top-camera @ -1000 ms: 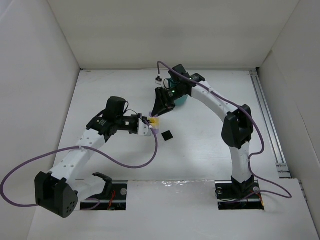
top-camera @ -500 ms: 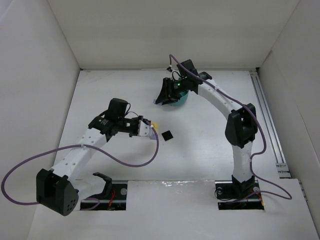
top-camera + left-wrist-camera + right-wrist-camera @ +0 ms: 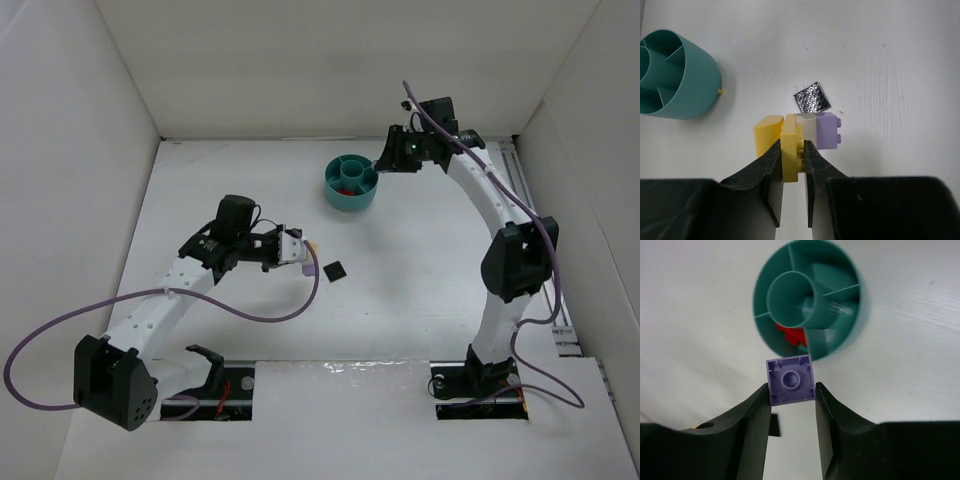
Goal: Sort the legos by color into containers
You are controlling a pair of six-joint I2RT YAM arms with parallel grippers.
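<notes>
Purple brick [image 3: 790,380] is now clenched in my right pincer [image 3: 791,391], which has swung from the clump to just short of the teal dish [image 3: 864,305], so one colour is pulled free but not yet dropped. My left pincer [image 3: 791,152] grips the yellow brick [image 3: 790,137] of the remaining clump. Red pieces [image 3: 791,335] fill one wedge. The dish is blurred, and I can't read the other wedges.

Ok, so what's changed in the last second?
The right gripper left the spot beside the left gripper, passed over the teal dish and swung to its right. It now clamps a purple brick. The left gripper stayed put, shut on a yellow brick. The teal dish and the black piece haven't moved.
</notes>
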